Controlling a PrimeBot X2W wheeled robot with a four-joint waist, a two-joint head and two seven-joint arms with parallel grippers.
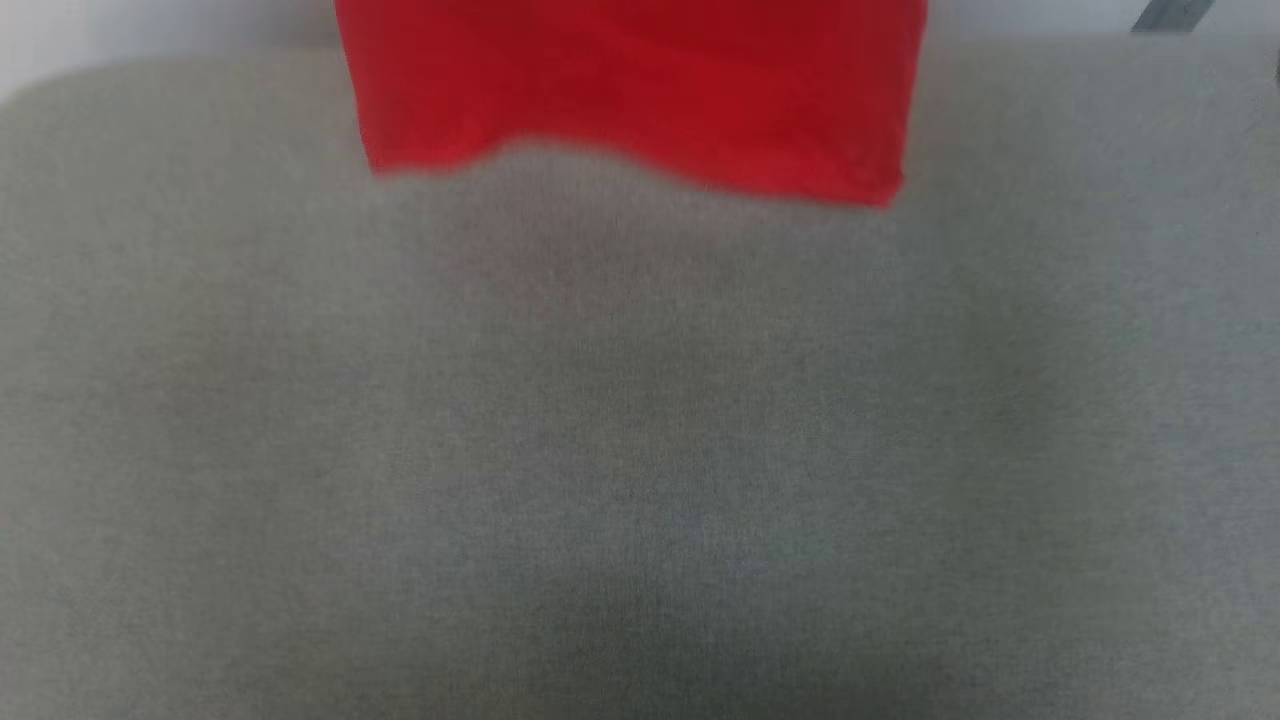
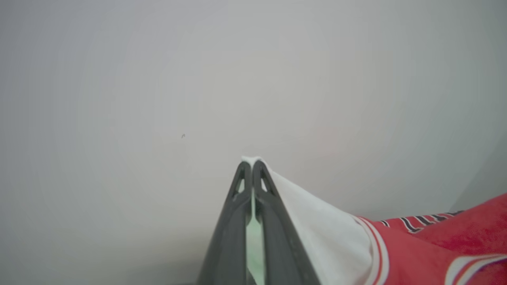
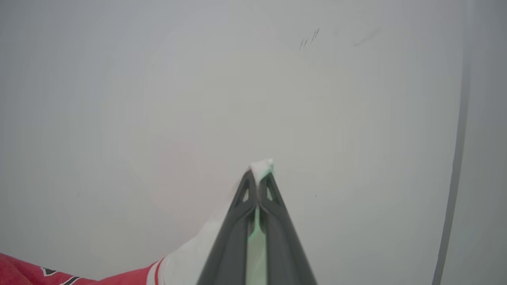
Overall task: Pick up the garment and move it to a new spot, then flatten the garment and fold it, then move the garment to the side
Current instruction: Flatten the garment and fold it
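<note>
The garment (image 1: 630,90) hangs at the top of the head view, a broad red panel whose wavy lower hem sits over the far part of a grey fabric surface (image 1: 640,450). The picture is blurred, and I cannot tell whether the hem touches the fabric.

In the left wrist view the left end effector (image 2: 252,164) is clenched on a white sleeve, a bit of cloth poking past the fingertips. The garment (image 2: 396,253) falls away to the right, white then striped trim then red. The right end effector (image 3: 259,174) likewise grips white sleeve cloth, the garment (image 3: 178,261) trailing down to the left.

Below the hem, the grey surface spreads wide and bare toward the robot, its far left corner rounded. A pale wall (image 3: 158,99) stands beyond both end effectors.
</note>
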